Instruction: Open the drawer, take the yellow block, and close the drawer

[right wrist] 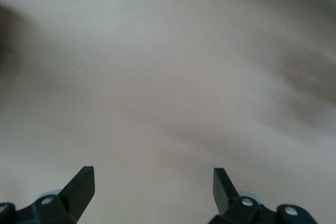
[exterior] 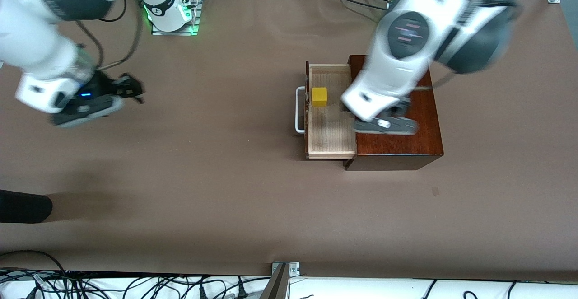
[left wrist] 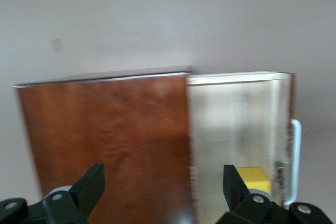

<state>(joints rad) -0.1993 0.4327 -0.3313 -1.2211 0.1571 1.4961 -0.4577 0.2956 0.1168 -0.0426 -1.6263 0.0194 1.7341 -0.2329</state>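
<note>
The drawer [exterior: 329, 129] stands pulled out of the reddish-brown wooden box [exterior: 402, 143], its white handle [exterior: 299, 109] toward the right arm's end. The yellow block [exterior: 319, 96] lies in the drawer close to the dark front. My left gripper [exterior: 356, 114] hangs open and empty over the seam between box and drawer. In the left wrist view the left gripper [left wrist: 164, 184] spans the box top [left wrist: 105, 135] and the drawer [left wrist: 231, 124], with the block [left wrist: 254, 178] by one finger. My right gripper [exterior: 131, 89] is open and empty over bare table; the right wrist view [right wrist: 152, 184] shows only table.
A dark rounded object [exterior: 22, 206] juts in at the table's edge at the right arm's end, nearer the camera. The right arm's base [exterior: 171, 10] stands at the table's top edge. Cables run along the table's near edge.
</note>
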